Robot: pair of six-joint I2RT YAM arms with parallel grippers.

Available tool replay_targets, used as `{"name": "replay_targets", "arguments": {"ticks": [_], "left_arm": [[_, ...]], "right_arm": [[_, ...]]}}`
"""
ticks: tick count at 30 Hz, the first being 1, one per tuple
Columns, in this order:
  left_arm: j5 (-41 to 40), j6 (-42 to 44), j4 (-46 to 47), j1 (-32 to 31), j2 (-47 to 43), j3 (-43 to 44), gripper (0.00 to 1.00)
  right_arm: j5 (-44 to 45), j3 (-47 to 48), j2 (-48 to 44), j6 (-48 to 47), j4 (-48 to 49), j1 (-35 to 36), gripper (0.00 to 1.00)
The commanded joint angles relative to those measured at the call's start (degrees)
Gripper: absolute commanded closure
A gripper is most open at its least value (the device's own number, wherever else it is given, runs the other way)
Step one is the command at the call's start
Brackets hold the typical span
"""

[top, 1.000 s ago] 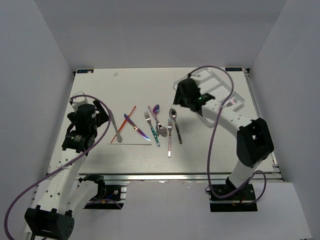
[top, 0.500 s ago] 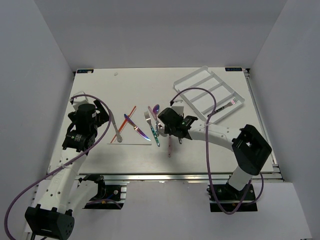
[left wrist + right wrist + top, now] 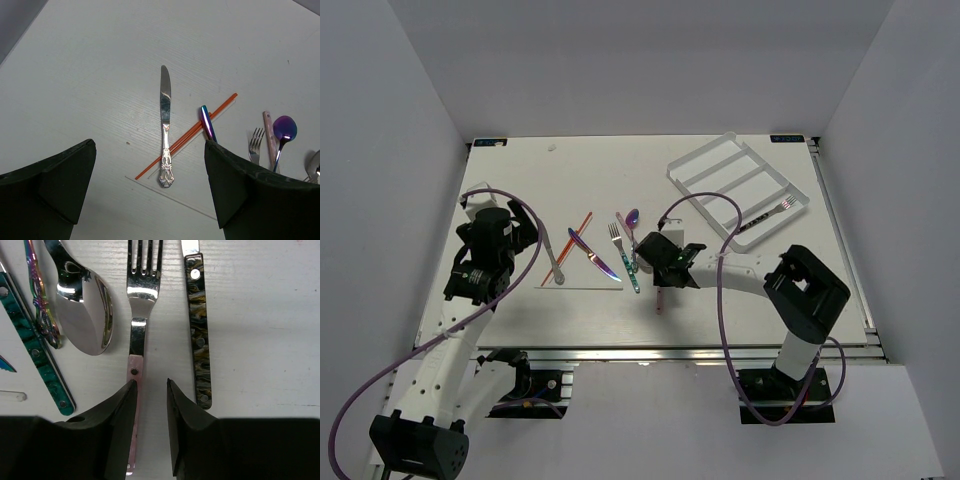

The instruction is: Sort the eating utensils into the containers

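Several utensils lie mid-table. A silver knife (image 3: 556, 262) (image 3: 165, 125) crosses thin red-orange sticks (image 3: 576, 245) (image 3: 192, 132). Right of them lie an iridescent knife (image 3: 592, 255), a teal-handled fork (image 3: 623, 258) and a purple spoon (image 3: 632, 218). My right gripper (image 3: 660, 264) (image 3: 150, 387) hangs low and narrowly open, empty. Its left finger covers the handle of a pink-handled fork (image 3: 136, 340). A silver spoon (image 3: 82, 305) lies to the left of that fork and a dark-handled spoon (image 3: 197, 335) to the right. My left gripper (image 3: 508, 240) (image 3: 150, 192) is wide open and empty above the silver knife. The white tray (image 3: 720, 160) stands at the back right with one fork (image 3: 772, 212) in its near compartment.
A thin clear strip (image 3: 175, 197) lies on the table below the silver knife's handle. The right arm's purple cable (image 3: 715, 215) loops over the table between the utensils and the tray. Grey walls close in the table on the left, back and right.
My right arm has swung from the tray down to the utensils in the middle and now sits low over the pink-handled fork. My left arm has not moved.
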Motion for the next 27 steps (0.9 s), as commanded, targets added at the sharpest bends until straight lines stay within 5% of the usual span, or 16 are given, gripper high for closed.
{"name": "replay_targets", "arguments": {"ticks": [1, 17, 21, 27], "left_arm": [[0.34, 0.38, 0.74, 0.24, -1.36, 0.24, 0.02], [0.60, 0.38, 0.74, 0.33, -1.88, 0.16, 0.02], [0.87, 0.47, 0.74, 0.33, -1.88, 0.16, 0.02], [0.69, 0.47, 0.74, 0.33, -1.88, 0.07, 0.02]], "right_arm": [[0.23, 0.11, -0.08, 0.44, 1.77, 0.54, 0.64], [0.49, 0.63, 3.79, 3.60, 0.64, 1.33, 0.65], [2.60, -0.42, 0.73, 5.36, 0.19, 1.25, 0.92], [3.39, 1.59, -6.56, 3.61, -0.24, 1.16, 0.99]]}}
